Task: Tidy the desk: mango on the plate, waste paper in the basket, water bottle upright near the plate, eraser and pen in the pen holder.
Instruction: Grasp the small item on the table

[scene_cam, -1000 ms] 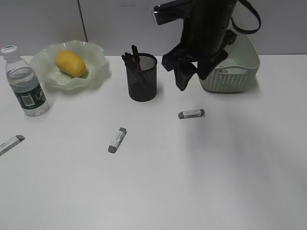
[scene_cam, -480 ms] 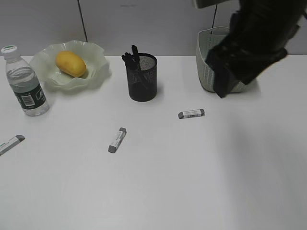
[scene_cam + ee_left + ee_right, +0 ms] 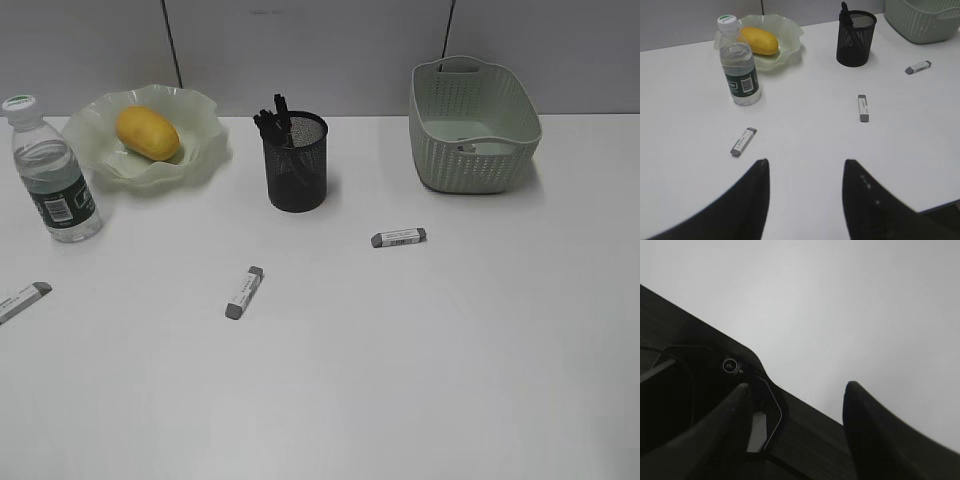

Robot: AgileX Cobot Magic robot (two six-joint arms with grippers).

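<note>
The mango [image 3: 147,132] lies on the pale green plate [image 3: 205,112]. The water bottle [image 3: 50,180] stands upright left of the plate. The pen holder [image 3: 296,165] holds dark pens [image 3: 273,112]. Three erasers lie on the desk [image 3: 450,350]: one [image 3: 399,238] right of the holder, one [image 3: 244,292] in the middle, one [image 3: 22,300] at the left edge. A small white bit [image 3: 467,147], perhaps the waste paper, lies in the basket [image 3: 480,170]. My left gripper [image 3: 805,167] is open and empty, above the desk's near part. My right gripper [image 3: 797,390] is open and empty. Neither arm shows in the exterior view.
The left wrist view shows the bottle [image 3: 740,70], mango [image 3: 758,41], plate [image 3: 790,35], pen holder [image 3: 855,37], basket [image 3: 925,20] and the erasers [image 3: 743,141] [image 3: 863,108] [image 3: 918,67]. The right wrist view shows only a dark structure [image 3: 690,405] and a pale surface.
The right arm, which was over the basket area, has swung to the right and out of the exterior view. The objects on the desk have not moved.
</note>
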